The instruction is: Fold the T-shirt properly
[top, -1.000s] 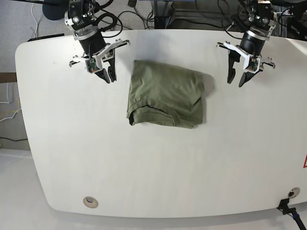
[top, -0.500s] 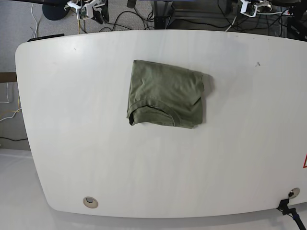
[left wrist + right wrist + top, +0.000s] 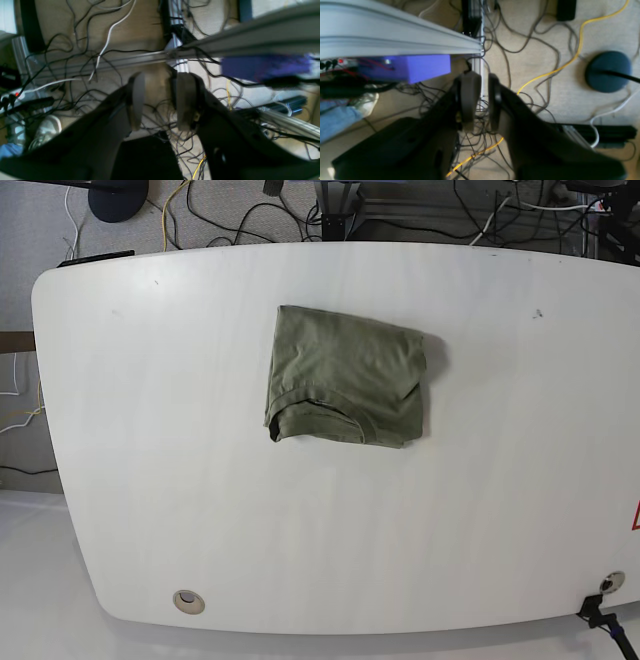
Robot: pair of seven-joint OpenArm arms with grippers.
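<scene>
Olive cotton lay in a compact rectangle on the white counter (image 3: pixel 150 480): the T-shirt (image 3: pixel 347 376) sat toward the far middle of the surface, folded over on itself, with a hemmed edge and a curved seam showing along its near side and a small lump of fabric poking out at its right edge. Nothing touched it, and no arm showed in the base view. Both wrist cameras looked down past the counter onto carpet (image 3: pixel 545 50) strewn with cables (image 3: pixel 75 55), with an aluminium rail (image 3: pixel 395 35) and a purple block (image 3: pixel 420 66) nearby, which suggested the arms hung clear behind the counter, parked away from the work. The left gripper (image 3: pixel 160 100) stood partly open with a clear gap between its pads, holding nothing. The right gripper (image 3: pixel 481 100) stood at a narrow gap, also empty. With the shirt bundled small and both grippers withdrawn and free, the fold looked finished or nearly so; the bulge at the right edge was the only untidy part.
</scene>
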